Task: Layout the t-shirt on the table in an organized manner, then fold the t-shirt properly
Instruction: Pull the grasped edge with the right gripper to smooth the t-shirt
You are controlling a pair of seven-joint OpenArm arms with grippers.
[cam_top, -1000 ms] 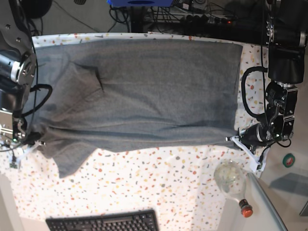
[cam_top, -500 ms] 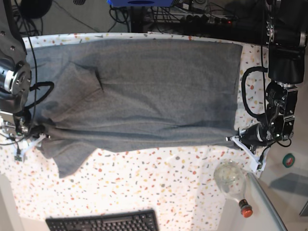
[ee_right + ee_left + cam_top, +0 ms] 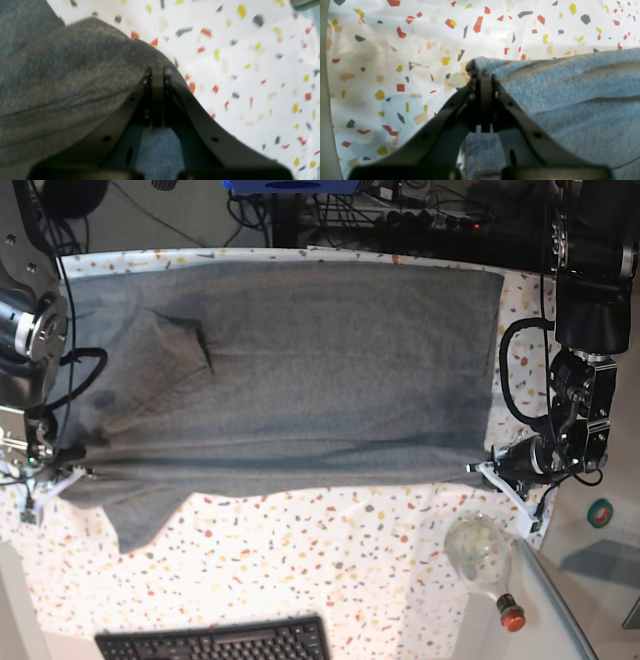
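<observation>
the t-shirt (image 3: 300, 370) lies spread toward the table (image 3: 330, 560) far edge. left gripper (image 3: 482, 75) and right gripper (image 3: 157, 72) each pinch its near edge. soft, light knit; likely best held at corners.

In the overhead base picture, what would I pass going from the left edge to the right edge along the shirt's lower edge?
Right gripper → t-shirt → left gripper → bare table at the right edge.
</observation>
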